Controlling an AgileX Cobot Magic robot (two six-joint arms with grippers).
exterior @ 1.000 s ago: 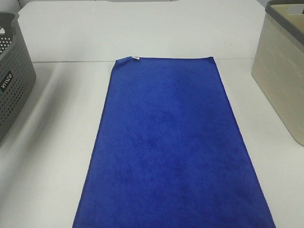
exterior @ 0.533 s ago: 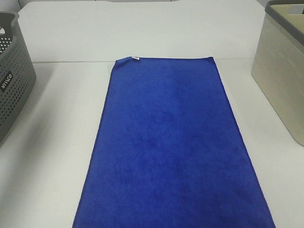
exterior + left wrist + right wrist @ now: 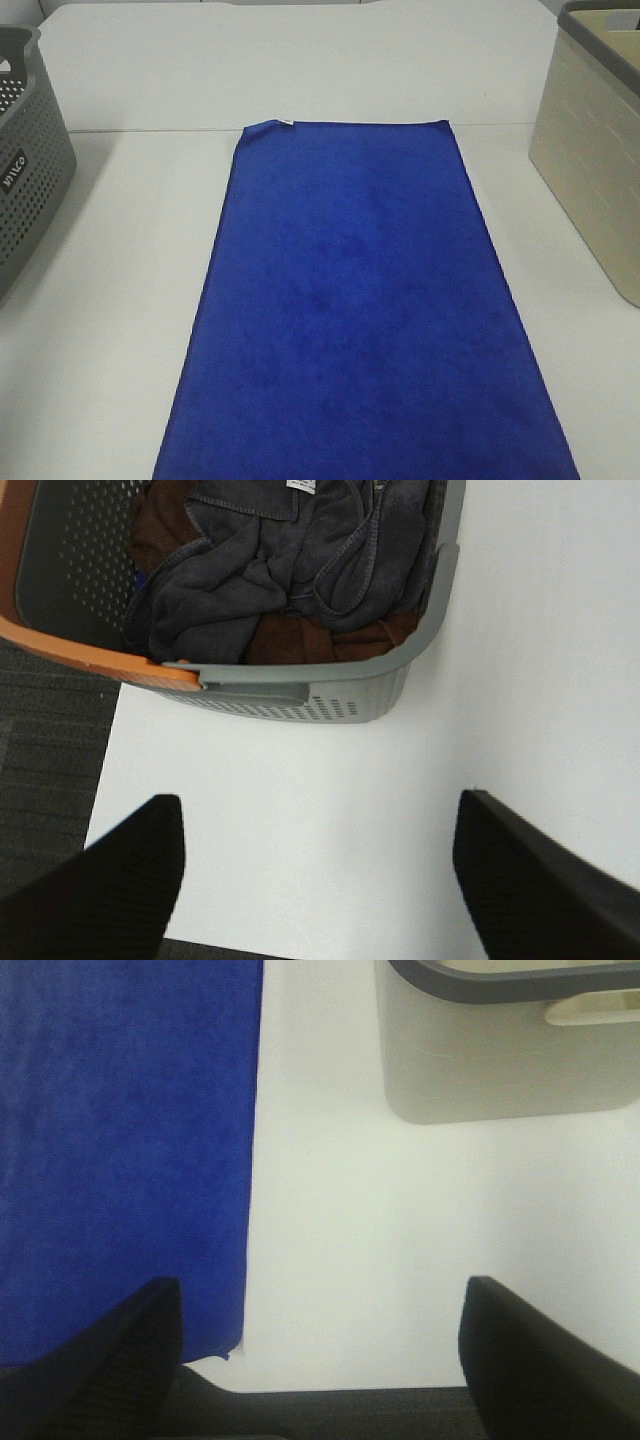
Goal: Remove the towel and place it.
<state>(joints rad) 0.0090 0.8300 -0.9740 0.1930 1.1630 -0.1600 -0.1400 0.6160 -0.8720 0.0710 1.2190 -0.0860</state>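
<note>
The royal-blue towel (image 3: 350, 310) lies flat and spread out along the middle of the white table (image 3: 110, 300), with a small white tag (image 3: 284, 123) at its far left corner. Neither arm shows in the exterior view. In the right wrist view the towel's edge and near corner (image 3: 120, 1160) lie beside my open right gripper (image 3: 318, 1360), which hovers over bare table near the front edge. My left gripper (image 3: 318, 880) is open and empty above bare table, just short of the grey basket.
A grey perforated basket (image 3: 25, 160) stands at the left edge; the left wrist view shows it (image 3: 300, 695) holding dark grey and brown clothes. A beige basket (image 3: 595, 150) with a dark rim stands at the right, also in the right wrist view (image 3: 510, 1050).
</note>
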